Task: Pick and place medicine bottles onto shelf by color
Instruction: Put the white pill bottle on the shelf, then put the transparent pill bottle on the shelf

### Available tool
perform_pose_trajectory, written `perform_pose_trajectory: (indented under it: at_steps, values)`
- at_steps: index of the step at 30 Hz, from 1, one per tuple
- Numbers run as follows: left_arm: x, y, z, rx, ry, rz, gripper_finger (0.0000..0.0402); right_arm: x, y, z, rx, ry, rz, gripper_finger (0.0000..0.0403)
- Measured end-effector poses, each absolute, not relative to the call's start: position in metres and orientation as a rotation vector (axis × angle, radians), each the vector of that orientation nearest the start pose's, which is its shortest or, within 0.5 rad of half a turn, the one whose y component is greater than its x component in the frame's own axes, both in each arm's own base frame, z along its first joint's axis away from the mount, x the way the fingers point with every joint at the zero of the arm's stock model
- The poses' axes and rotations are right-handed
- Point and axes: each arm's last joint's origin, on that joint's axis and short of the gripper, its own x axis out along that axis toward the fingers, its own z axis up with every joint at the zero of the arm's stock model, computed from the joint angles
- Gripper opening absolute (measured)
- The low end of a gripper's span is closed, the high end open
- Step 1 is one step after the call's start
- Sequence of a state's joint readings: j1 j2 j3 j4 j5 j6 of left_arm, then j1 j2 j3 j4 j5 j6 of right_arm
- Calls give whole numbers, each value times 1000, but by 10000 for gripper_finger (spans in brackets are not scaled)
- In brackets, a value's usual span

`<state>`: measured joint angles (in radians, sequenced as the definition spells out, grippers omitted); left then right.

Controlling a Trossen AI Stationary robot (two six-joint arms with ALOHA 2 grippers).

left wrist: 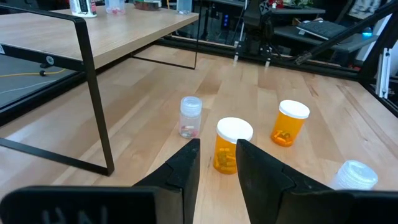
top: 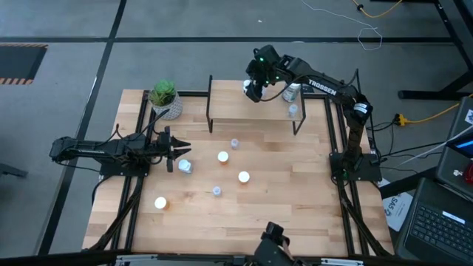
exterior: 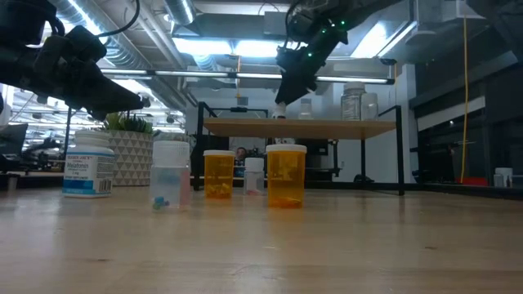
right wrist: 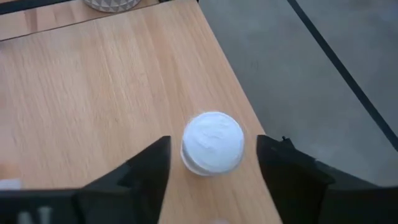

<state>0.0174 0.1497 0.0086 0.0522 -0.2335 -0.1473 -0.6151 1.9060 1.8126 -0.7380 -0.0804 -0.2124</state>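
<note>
My right gripper (right wrist: pixel 212 149) is open over the far edge of the light-wood shelf (top: pixel 244 111). Its fingers stand on either side of a white-capped bottle (right wrist: pixel 212 142) that stands on the shelf board, with a gap on each side. A larger bottle (top: pixel 292 92) and a small clear one (top: pixel 293 111) stand at the shelf's right end. My left gripper (top: pixel 183 150) is open and empty above the table's left side, beside a white labelled bottle (top: pixel 185 167). Orange bottles (left wrist: pixel 233 144) (left wrist: pixel 290 122) and a small clear one (left wrist: pixel 189 116) stand on the table ahead of it.
A green plant in a white pot (top: pixel 165 97) stands at the far left of the table, left of the shelf. Another orange bottle (top: pixel 160 202) and a small clear one (top: pixel 216 191) stand nearer the front. The shelf's black legs (left wrist: pixel 96 93) rise from the table.
</note>
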Motion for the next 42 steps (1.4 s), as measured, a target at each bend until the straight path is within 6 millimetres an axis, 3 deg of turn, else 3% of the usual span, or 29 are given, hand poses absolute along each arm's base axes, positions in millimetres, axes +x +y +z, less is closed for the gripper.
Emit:
perform_pose_trajectory:
  at_steps: [6,11,16,20,26,30,33,36,42]
  values:
    - [105,8,159,-137,70,254,98,347,-242,325,95,805,-428,268]
    - [105,8,159,-137,70,253,98,353,-237,361,34,679,-396,262]
    - [105,8,159,-137,70,253,98,367,-205,390,68,537,-53,258]
    - [105,8,159,-137,70,253,98,380,-166,391,132,491,296,258]
    - [105,8,159,-137,70,253,98,405,-101,349,89,600,502,258]
    - [105,8,159,-138,70,253,98,413,-68,302,-52,781,365,258]
    - [105,8,159,-137,70,253,98,412,-57,266,-152,909,182,258]
    - [105,8,159,-138,70,253,98,406,-53,236,-134,970,110,258]
    - [105,8,159,-137,70,253,98,404,-55,203,-66,891,45,258]
